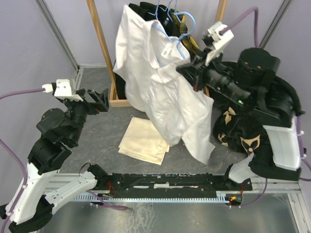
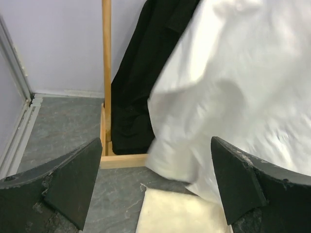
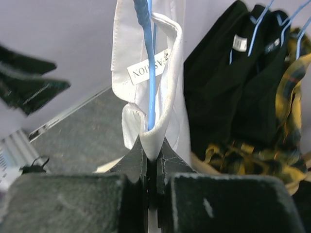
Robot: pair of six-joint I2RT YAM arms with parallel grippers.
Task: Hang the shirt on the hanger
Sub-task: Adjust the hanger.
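left hand (image 1: 98, 100) spread, empty | right hand (image 3: 151, 164) pinching thin white shirt (image 1: 165, 97) collar, blue wire hanger (image 3: 151, 97)

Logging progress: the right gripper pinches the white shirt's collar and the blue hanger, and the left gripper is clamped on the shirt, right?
No. The left wrist view shows the left gripper open, holding nothing. The right gripper does pinch the shirt at its collar, along with the hanger.

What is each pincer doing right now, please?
Left pincer: open, holding nothing.
Right pincer: closed on the shirt collar and the hanger wire.
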